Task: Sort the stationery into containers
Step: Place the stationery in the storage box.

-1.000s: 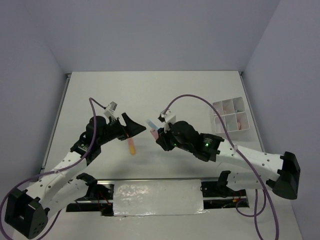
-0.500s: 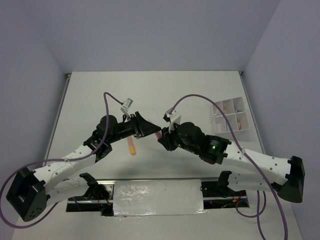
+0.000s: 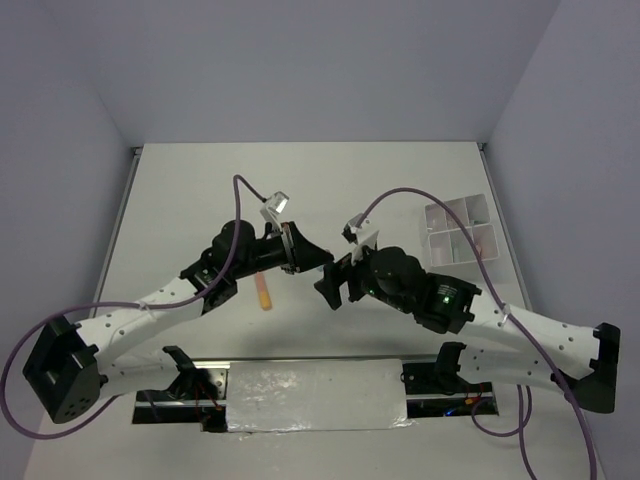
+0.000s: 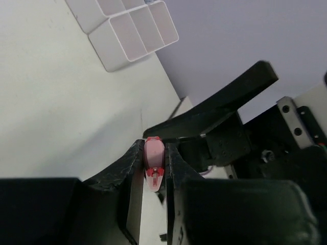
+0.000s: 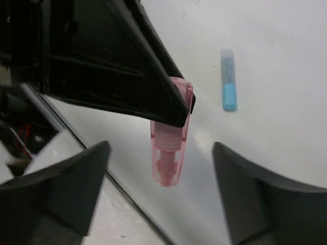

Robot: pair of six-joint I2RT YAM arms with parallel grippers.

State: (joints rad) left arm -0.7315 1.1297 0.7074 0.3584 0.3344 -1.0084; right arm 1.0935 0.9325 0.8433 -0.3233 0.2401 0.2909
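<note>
A pink marker [image 4: 153, 157] is seen clamped between the two fingers of the left gripper [image 3: 312, 260] near the middle of the table [image 3: 200, 190], the jaws closed tight on its barrel. In the right wrist view the translucent body of the marker is shown sticking out past the dark fingers that hold it. The right gripper [image 3: 335, 284] is pictured just beside it, its jaws spread wide and nothing held; the marker's free end is framed between the two parted fingers without being touched by either. An orange marker [image 3: 263, 292] is left lying on the table beneath the left arm, towards the near edge. A blue marker [image 5: 228, 80] is seen flat on the table beyond the pink one, well apart from it. The white tray [image 3: 437, 240], divided into square compartments, is set at the table's right side, well apart from both grippers; pinkish contents are glimpsed in some of its compartments, too small to be told apart.
</note>
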